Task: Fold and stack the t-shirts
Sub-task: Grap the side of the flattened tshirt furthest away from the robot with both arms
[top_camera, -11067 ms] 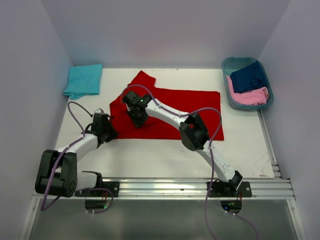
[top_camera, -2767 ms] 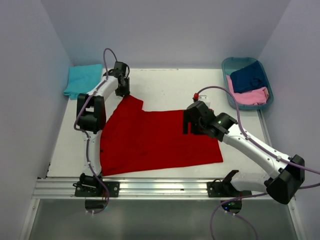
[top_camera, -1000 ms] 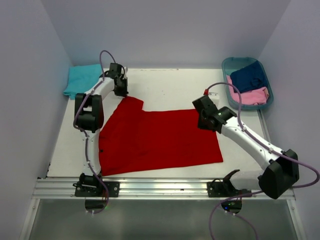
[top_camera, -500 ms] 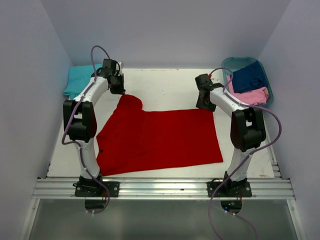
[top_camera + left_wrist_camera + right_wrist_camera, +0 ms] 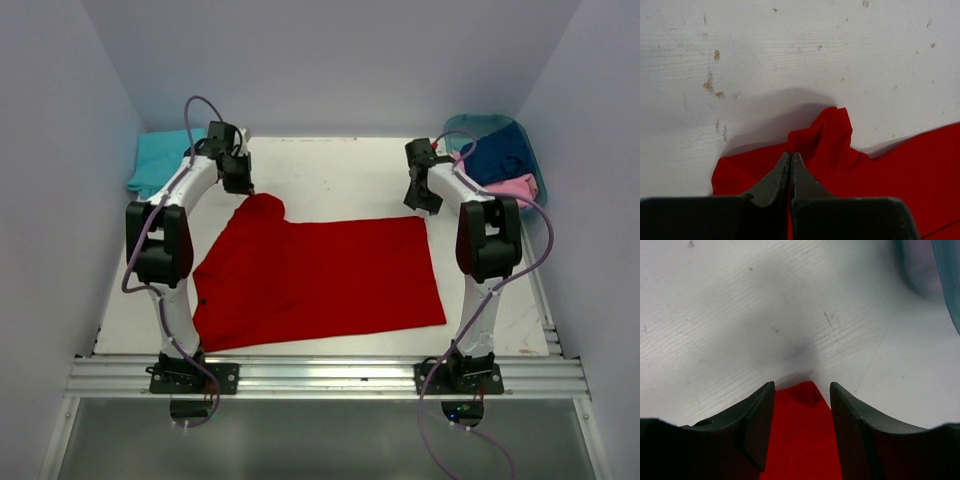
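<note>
A large red t-shirt [image 5: 320,275] lies spread flat in the middle of the table. My left gripper [image 5: 243,185] is at its far left sleeve. In the left wrist view this gripper [image 5: 790,155] is shut on a raised fold of the red cloth [image 5: 880,170]. My right gripper [image 5: 420,205] hovers over the shirt's far right corner. It stands open [image 5: 801,386], with that corner [image 5: 800,440] lying loose on the table between its fingers. A folded turquoise t-shirt [image 5: 160,160] sits at the far left. Navy [image 5: 500,150] and pink [image 5: 515,187] t-shirts lie in the basket.
The teal oval basket [image 5: 470,122] stands at the far right corner, close behind my right arm; its wall [image 5: 950,290] shows at the right wrist view's edge. Walls close in the table on three sides. Bare table lies beyond the red shirt.
My right arm swung out to the far right and its gripper opened, letting go of the shirt's corner. The left gripper stayed shut on the sleeve and rose and moved toward the far side of the table.
</note>
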